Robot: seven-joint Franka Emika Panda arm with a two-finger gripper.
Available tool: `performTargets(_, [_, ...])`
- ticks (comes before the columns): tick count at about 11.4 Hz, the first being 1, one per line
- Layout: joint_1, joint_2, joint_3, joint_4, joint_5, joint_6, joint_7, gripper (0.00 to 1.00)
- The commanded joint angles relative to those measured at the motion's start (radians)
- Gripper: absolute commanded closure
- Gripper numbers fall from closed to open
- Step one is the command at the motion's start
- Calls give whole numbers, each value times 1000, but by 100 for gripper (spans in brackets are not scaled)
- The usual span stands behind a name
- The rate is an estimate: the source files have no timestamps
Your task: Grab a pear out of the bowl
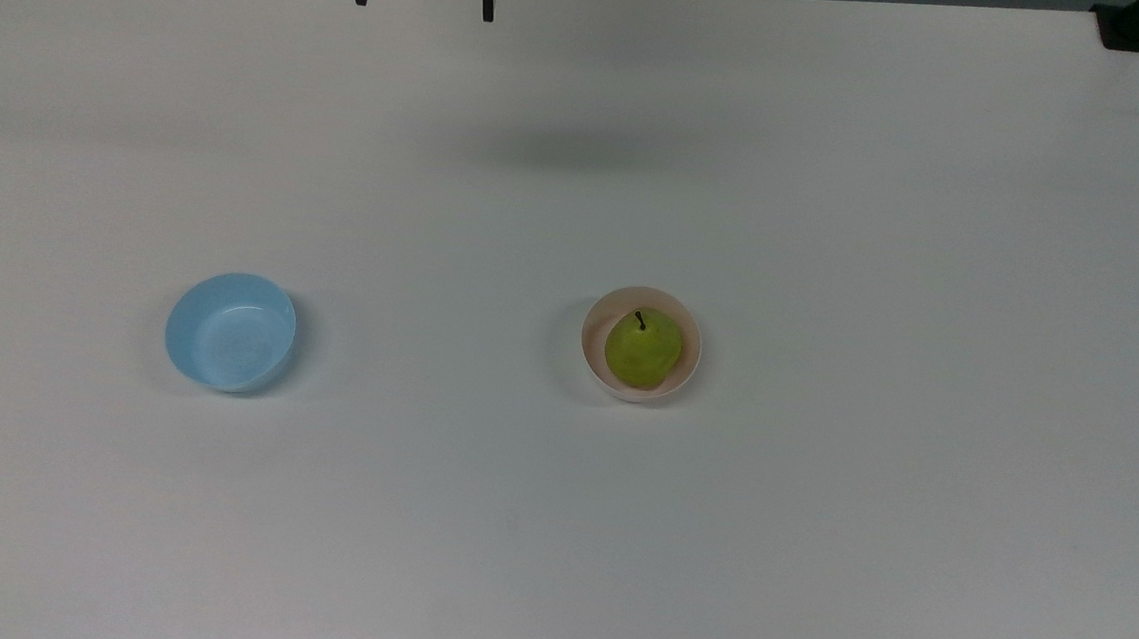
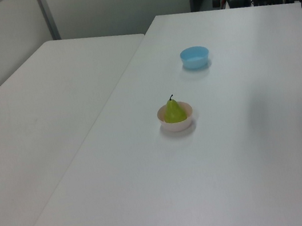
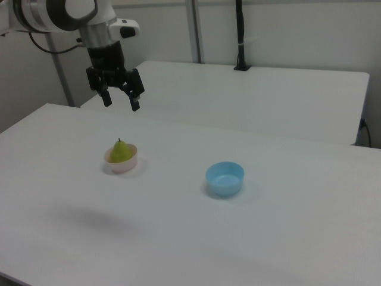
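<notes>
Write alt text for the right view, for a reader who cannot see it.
A robot arm's open claw hangs in the air above a white table, higher than and apart from a yellow-green pear standing upright in a pale pink bowl. An empty light blue bowl sits to the right view's right of it.

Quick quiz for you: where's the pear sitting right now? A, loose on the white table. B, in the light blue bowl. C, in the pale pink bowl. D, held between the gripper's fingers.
C: the pear stands stem-up inside the pink bowl, while the blue bowl holds nothing and the gripper hangs open above the table, apart from the fruit.
</notes>
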State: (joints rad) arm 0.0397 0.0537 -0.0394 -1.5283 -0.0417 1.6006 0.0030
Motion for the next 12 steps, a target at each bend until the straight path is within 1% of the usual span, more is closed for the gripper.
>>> performTargets(1, [-3, -21, 1, -21, 16, -7, -37, 0])
performTargets(9, [-4, -20, 0, -21, 16, -4, -40, 0])
performTargets(12, [-4, -12, 0, -18, 17, 5, -74, 0])
